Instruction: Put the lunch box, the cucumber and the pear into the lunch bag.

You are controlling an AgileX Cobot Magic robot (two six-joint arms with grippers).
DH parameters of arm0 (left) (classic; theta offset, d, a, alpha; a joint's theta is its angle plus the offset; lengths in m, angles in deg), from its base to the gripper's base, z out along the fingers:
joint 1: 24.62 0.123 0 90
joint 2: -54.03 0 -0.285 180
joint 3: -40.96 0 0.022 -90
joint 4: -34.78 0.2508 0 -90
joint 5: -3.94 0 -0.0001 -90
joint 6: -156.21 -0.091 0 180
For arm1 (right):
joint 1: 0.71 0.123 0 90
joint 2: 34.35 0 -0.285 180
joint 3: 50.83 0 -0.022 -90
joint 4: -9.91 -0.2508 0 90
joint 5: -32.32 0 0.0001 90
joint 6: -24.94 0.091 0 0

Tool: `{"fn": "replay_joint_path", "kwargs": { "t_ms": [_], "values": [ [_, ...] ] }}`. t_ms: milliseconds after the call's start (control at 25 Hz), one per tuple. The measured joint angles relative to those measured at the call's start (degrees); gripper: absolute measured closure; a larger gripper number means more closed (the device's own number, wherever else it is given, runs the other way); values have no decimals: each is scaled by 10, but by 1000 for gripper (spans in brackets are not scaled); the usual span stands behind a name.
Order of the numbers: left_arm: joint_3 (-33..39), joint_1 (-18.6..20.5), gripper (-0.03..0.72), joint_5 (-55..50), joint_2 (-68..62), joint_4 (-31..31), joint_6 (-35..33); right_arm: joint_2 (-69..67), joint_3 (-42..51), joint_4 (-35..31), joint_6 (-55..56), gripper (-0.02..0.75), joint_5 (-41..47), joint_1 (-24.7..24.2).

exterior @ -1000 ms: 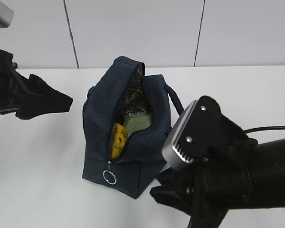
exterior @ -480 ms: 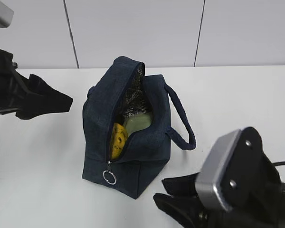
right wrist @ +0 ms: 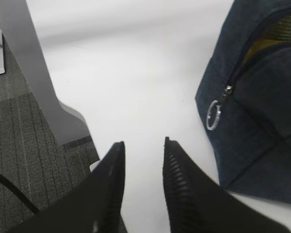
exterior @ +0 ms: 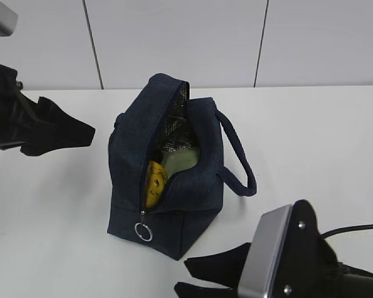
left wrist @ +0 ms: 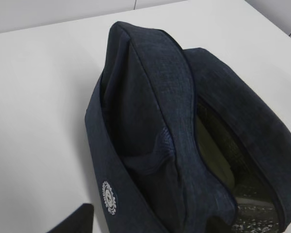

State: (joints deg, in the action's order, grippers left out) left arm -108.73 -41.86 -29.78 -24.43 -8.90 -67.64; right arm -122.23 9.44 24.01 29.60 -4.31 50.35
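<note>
Exterior view: nearest, the right end effector hangs spread and empty over the white table. Beyond, the boxy navy fabric lunch bag stands unzipped, holding the lumpy yellow pear and sage-green-lidded lunch box. The cucumber is unseen, likely inside. The left end effector is open and empty. Packing seems finished; zipping may follow.

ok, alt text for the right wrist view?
The open, empty right gripper hovers over the white table near its edge, left of the navy lunch bag. The bag's silver ring pull hangs at the zipper's end, with grey floor visible at left.
</note>
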Motion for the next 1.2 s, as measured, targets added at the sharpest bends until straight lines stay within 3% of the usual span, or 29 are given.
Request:
{"fn": "replay_joint_path", "kwargs": {
  "t_ms": [160, 320, 720, 1200],
  "values": [
    [0, 0, 276, 0, 0, 0, 0, -76, -10, 22, -17, 484, -75, 0],
    [0, 0, 283, 0, 0, 0, 0, -144, -46, 8, -25, 475, -88, 0],
    [0, 0, 285, 1, 0, 0, 0, -233, -118, -121, -106, 472, -83, 0],
    [0, 0, 285, 1, 0, 0, 0, -265, -152, -193, -144, 472, -46, 0]
  ]
}}
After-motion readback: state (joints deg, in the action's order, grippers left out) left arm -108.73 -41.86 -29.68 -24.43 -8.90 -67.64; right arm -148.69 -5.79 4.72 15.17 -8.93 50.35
